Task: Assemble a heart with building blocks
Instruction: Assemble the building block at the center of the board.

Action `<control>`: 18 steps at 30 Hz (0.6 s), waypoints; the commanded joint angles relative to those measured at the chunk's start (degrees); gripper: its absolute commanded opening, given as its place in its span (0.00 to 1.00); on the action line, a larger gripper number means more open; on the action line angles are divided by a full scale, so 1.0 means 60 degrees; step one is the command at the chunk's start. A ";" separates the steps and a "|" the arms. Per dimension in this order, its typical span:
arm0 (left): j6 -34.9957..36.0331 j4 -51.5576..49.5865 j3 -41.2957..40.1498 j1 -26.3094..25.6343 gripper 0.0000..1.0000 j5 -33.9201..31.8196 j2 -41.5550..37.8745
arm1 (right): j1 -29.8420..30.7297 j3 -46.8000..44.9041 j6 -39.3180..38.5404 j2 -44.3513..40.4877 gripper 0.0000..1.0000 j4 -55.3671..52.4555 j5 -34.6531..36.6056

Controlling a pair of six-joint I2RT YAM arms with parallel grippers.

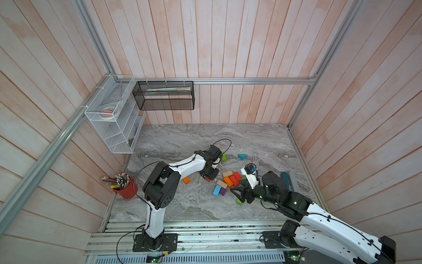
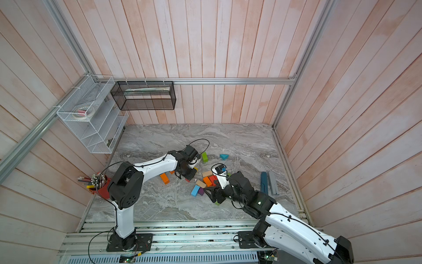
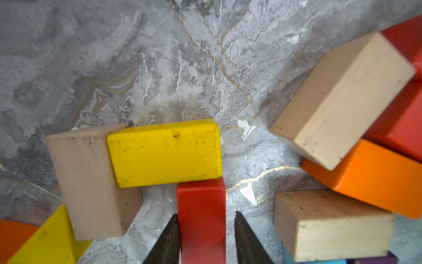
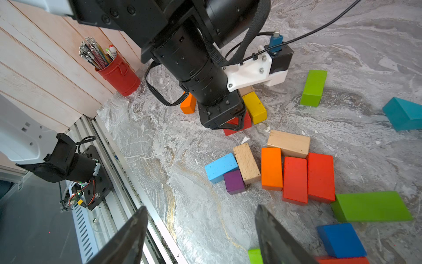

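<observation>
My left gripper (image 3: 206,213) points down at a red block (image 3: 201,205) that lies on the table, end-on against a yellow brick (image 3: 164,153). One finger touches the block and the other stands a little off it, so the gripper is open. A tan brick (image 3: 89,182) sits beside the yellow one. A flat cluster lies nearby: tan (image 4: 288,142), orange (image 4: 271,168), two red (image 4: 294,179), tan (image 4: 246,163), light blue (image 4: 220,168) and purple (image 4: 234,181) blocks. My right gripper (image 4: 201,206) hovers open and empty over bare table near the cluster (image 1: 230,180).
A green brick (image 1: 224,157), a teal wedge (image 1: 242,156), an orange brick (image 1: 186,180) and a green cube (image 1: 239,202) lie apart. A red cup of pencils (image 1: 125,189) stands by the left wall. Blue and grey bars (image 1: 288,182) lie at right. Wire racks (image 1: 114,114) hang on the wall.
</observation>
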 commanded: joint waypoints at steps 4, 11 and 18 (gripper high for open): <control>-0.0146 -0.0152 0.0232 0.0044 0.34 0.0227 0.0155 | 0.0008 -0.0134 0.0059 0.0009 0.74 0.0030 0.0076; -0.0236 -0.0139 0.0290 0.0051 0.42 0.0175 0.0073 | -0.0002 -0.0136 0.0057 0.0009 0.74 0.0037 0.0045; -0.0535 -0.0061 0.0292 0.0046 0.55 0.0445 -0.0882 | 0.0008 -0.0135 0.0525 0.0193 0.73 0.0055 0.0483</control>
